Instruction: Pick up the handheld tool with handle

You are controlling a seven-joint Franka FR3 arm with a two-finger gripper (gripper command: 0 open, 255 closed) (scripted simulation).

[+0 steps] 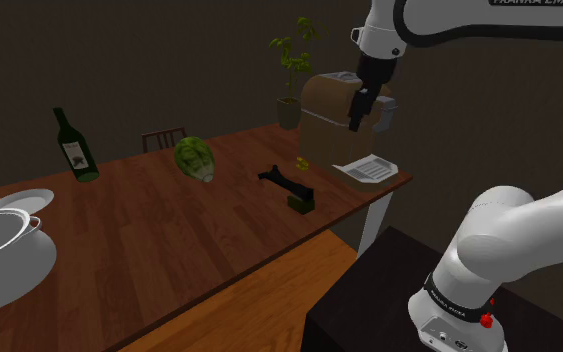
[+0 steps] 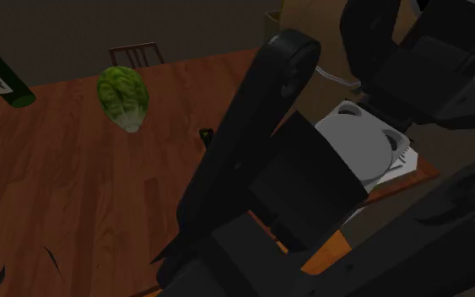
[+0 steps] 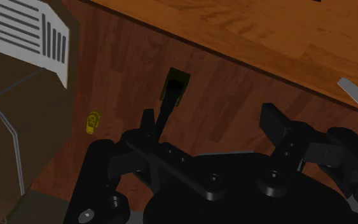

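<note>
your black two-finger pincer (image 1: 356, 118) hangs high above the reddish-brown wooden tabletop (image 1: 169, 240), in front of the brown boxy machine (image 1: 324, 105) that stands at the tabletop's far corner. in the wrist view you see its fingers (image 3: 274, 122) wide apart, with nothing clasped between them.

the black handheld tool (image 1: 287, 186), with a long thin handle and a dark olive block at one end, lies flat on the tabletop near the edge that faces the stand. it sits between the green leafy lettuce head (image 1: 195, 158) and the machine's white slotted tray (image 1: 369, 168). in the wrist view the tool (image 3: 170, 102) lies below the pincer, its handle running toward one finger and its block end pointing away.

a small yellow object (image 3: 93, 121) lies near the tool, on the machine's side. a dark green bottle (image 1: 74, 148) stands well apart, beyond the lettuce head.
</note>
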